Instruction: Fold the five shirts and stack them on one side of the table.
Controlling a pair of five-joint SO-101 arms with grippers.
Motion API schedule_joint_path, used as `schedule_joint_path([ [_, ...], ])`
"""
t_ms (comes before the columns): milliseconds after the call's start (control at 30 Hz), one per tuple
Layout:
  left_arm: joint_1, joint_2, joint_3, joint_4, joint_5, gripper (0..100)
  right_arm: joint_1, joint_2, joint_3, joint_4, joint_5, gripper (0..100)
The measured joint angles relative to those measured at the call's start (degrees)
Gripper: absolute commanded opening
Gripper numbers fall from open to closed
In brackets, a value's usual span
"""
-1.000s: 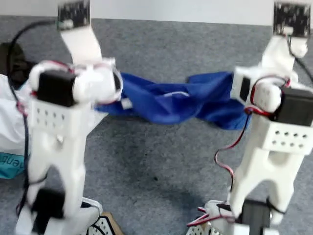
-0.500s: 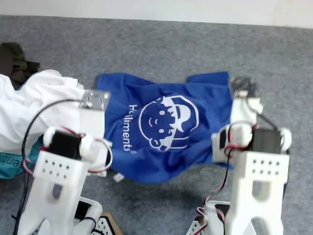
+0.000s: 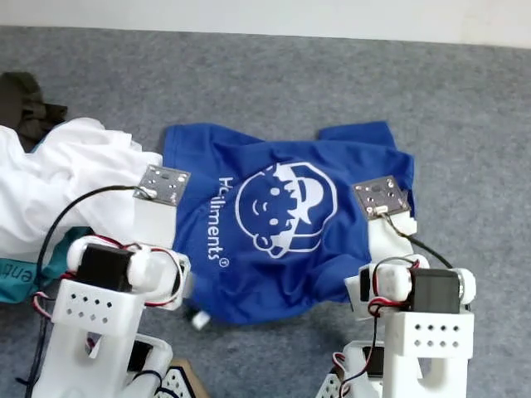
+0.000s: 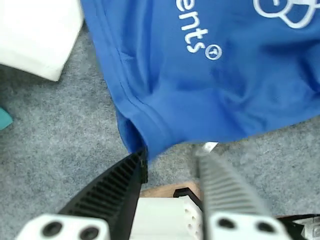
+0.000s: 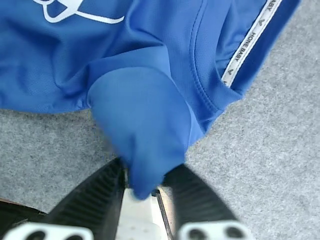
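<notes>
The blue shirt (image 3: 274, 224) is spread on the surface (image 3: 274, 83), beside white shirts (image 3: 66, 182). Seen from the wrists, a fold is being released by the right fingers (image 5: 197, 192); the left fingers (image 4: 120, 185) are parted, empty, at its hem.

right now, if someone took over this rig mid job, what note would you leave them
Left gripper: open, holding nothing, at the near hem corner of the blue shirt.
Right gripper: letting go of a fold at the shirt's other near corner.
Blue shirt: spread out, print up, mid table, between the arms.
White clothing heap: unfolded beside the left arm, a teal piece partly under it, a dark piece beyond it.
Done: blue shirt laid out.
Left: fold it, fold the rest, stack them on one side.
</notes>
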Motion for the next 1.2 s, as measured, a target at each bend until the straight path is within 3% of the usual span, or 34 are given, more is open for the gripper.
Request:
schedule_joint_path([
  [233, -7.5, 0.0, -6.4, 1.2, -0.1, 51, 1.1, 0.0, 0.0, 0.0, 0.4, 28.9],
  [467, -11.3, 4.0, -11.1, -5.7, -0.1, 41, 9.2, 0.0, -8.1, -1.0, 0.5, 28.9],
  [700, -11.3, 25.3, -19.4, -12.6, 0.0, 34, 11.6, 11.3, -16.7, -6.0, -0.4, 28.9],
  [900, -11.3, 46.1, -36.8, -14.9, 0.0, 34, 11.9, 30.4, -22.2, -20.2, -7.7, 28.9],
  [1200, -9.1, 79.0, -64.3, -21.9, 6.6, 34, 9.8, 56.4, -33.6, -33.0, -8.6, 28.9],
])
